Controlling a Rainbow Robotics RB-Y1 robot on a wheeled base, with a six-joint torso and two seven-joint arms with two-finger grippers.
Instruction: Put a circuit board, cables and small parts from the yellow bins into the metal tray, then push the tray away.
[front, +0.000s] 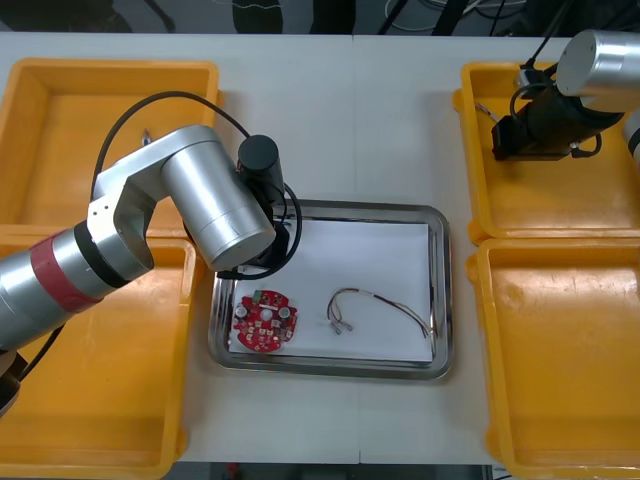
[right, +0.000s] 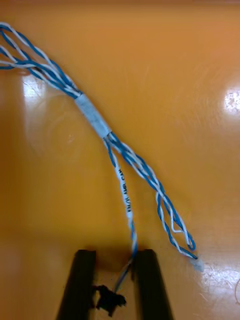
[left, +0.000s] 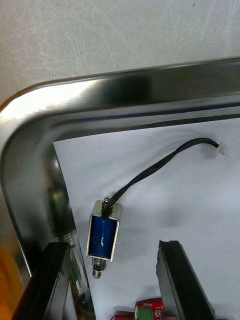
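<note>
On the light desk (front: 330, 130) I see the metal tray (front: 441, 290) holding a circuit board (front: 265, 320) in its near-left corner, a thin cable (front: 380, 300), and a small metal part (left: 103, 237) under my open left pincer (left: 112, 246). The right pincer (right: 115, 255) is closing around the blue-white cable (right: 92, 115) in the far-right yellow bin (front: 480, 200).

Left arm (front: 190, 200): fat brushed-silver cylinders, red band between black rings at near-left end, round black cap at wrist, thin black cable looped over. Left gripper (left: 111, 245) fingers (left: 182, 285): flat, matte black. Right arm (front: 600, 65): silver cylinder, black wrist block, black cables.
</note>
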